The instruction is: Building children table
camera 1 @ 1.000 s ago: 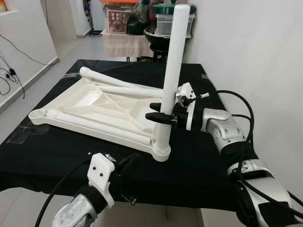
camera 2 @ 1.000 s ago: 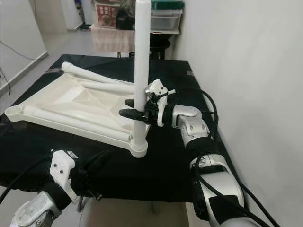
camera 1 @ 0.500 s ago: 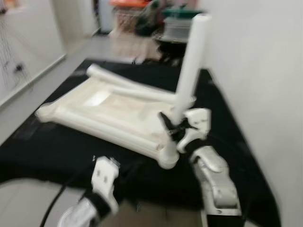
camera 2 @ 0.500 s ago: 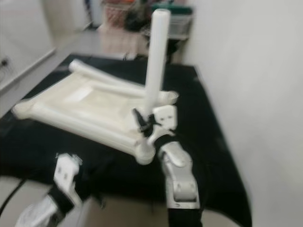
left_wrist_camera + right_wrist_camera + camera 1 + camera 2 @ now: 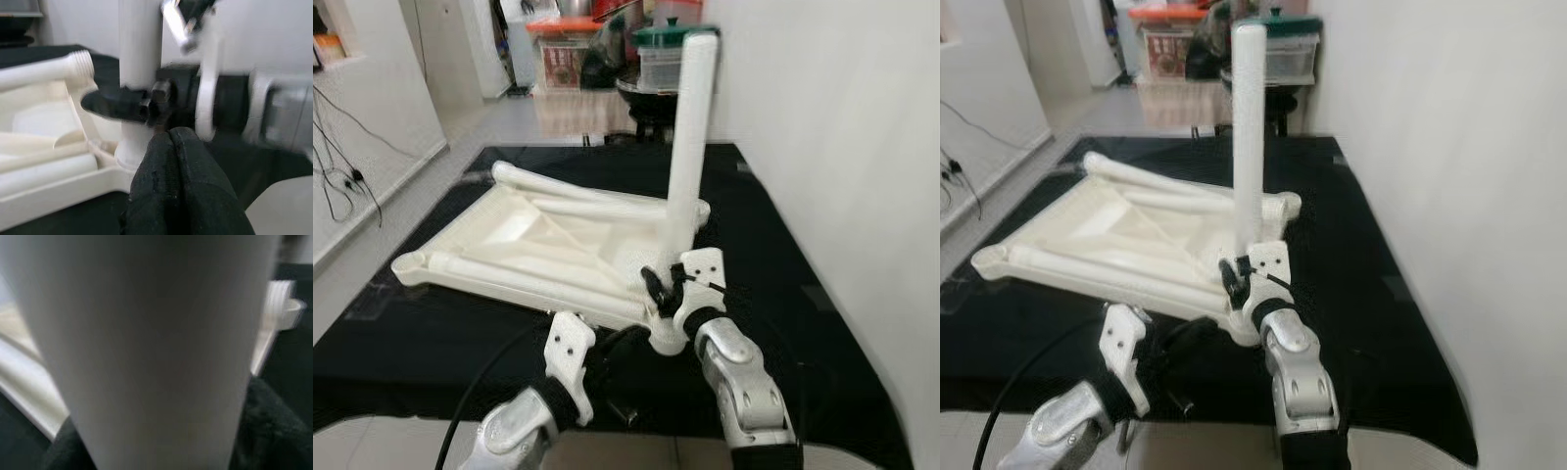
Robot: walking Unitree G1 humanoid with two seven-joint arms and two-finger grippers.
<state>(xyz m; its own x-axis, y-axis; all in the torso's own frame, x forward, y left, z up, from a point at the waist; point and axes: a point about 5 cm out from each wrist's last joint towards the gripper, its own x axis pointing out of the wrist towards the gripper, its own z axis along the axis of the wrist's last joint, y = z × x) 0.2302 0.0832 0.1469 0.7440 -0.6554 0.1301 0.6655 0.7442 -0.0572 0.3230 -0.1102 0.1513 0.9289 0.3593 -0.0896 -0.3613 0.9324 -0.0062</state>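
Right gripper [image 5: 658,286] fingers are pinched on the upright white leg [image 5: 687,147], low by the upside-down tabletop [image 5: 538,240] corner, so it can be screwed in. Left gripper [image 5: 181,161] is pressed together nearby.

Cream-white plastic throughout — the upturned tabletop [image 5: 533,245] and the upright table leg [image 5: 689,137] — on a plain black cloth [image 5: 773,245]; black-fingered right gripper [image 5: 656,286], silver arm [image 5: 744,387].

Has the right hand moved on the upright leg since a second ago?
Yes. The right hand now grips the upright leg lower, nearer the tabletop's corner socket.
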